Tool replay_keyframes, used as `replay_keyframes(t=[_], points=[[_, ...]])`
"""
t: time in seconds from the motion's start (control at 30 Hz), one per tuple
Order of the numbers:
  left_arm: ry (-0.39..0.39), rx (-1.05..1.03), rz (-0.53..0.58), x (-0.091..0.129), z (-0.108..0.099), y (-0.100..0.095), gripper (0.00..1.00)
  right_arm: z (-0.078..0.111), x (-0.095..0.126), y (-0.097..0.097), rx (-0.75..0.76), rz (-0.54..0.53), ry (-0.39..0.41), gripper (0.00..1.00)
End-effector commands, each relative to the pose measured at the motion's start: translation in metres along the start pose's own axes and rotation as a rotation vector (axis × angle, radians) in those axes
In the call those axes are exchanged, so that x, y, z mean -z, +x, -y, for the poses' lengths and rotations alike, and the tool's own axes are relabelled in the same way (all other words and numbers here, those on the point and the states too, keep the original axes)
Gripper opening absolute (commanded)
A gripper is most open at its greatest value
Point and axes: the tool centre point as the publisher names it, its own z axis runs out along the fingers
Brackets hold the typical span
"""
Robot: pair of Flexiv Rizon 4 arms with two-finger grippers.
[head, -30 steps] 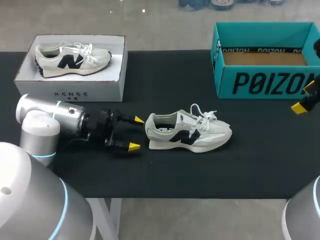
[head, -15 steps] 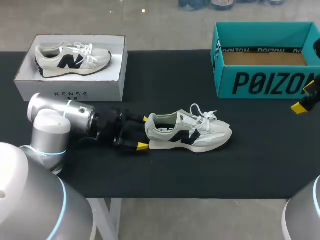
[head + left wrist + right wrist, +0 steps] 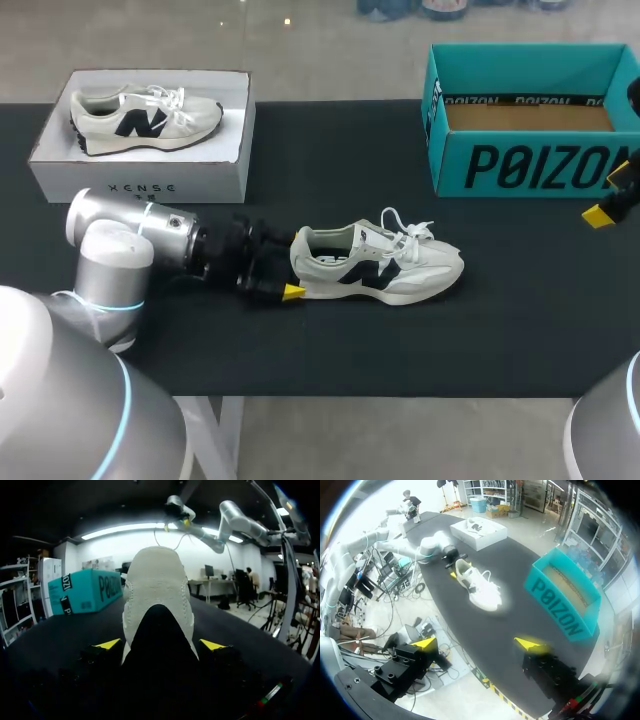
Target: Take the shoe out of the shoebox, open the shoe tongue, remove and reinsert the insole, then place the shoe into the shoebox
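Note:
A white and grey sneaker [image 3: 380, 262] with a dark side logo lies on the black table, toe pointing right. My left gripper [image 3: 291, 266] is open at its heel, one finger on each side. In the left wrist view the heel [image 3: 157, 605] fills the gap between the yellow fingertips [image 3: 108, 643], with a little space on both sides. The open teal shoebox [image 3: 530, 120] stands at the back right. My right gripper [image 3: 477, 643] hangs open and empty high above the table's right end, its yellow tip [image 3: 600, 215] showing at the edge of the head view.
A white shoebox [image 3: 145, 140] at the back left holds a second sneaker [image 3: 145, 115]. Bare black tabletop [image 3: 420, 340] lies in front of the shoe and between the two boxes.
My left gripper has slid right along the table until its open fingers straddle the sneaker's heel. The shoe and the right arm have not moved.

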Motion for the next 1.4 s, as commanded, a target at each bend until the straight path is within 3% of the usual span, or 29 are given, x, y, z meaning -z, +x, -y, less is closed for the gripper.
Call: replay_keyframes(t=[0.03,0.17,0.2,0.23,0.27,1.37,1.4], points=[[0.0,0.002,0.007,-0.003,-0.0028,0.0019,1.0,-0.0022,-0.001,-0.0017,-0.001,-0.003,0.005,1.0],[0.004,0.008,0.013,-0.0041,-0.0045,0.0028,1.0,-0.0022,-0.001,-0.0017,-0.001,-0.003,0.005,1.0],[0.007,0.008,0.016,-0.0041,-0.005,0.003,0.72,-0.0022,-0.001,-0.0017,-0.001,-0.003,0.005,1.0],[0.022,0.004,0.027,-0.0042,-0.0056,0.0032,0.13,-0.0022,-0.001,-0.0017,-0.001,-0.003,0.005,1.0],[0.022,0.004,0.027,-0.0042,-0.0056,0.0032,0.0,-0.0022,-0.001,-0.0017,-0.001,-0.003,0.005,1.0],[0.022,0.004,0.027,-0.0042,-0.0056,0.0032,0.0,-0.0022,-0.001,-0.0017,-0.001,-0.003,0.005,1.0],[0.022,0.004,0.027,-0.0042,-0.0056,0.0032,0.0,-0.0086,-0.0037,0.0017,-0.006,0.003,0.016,1.0]])
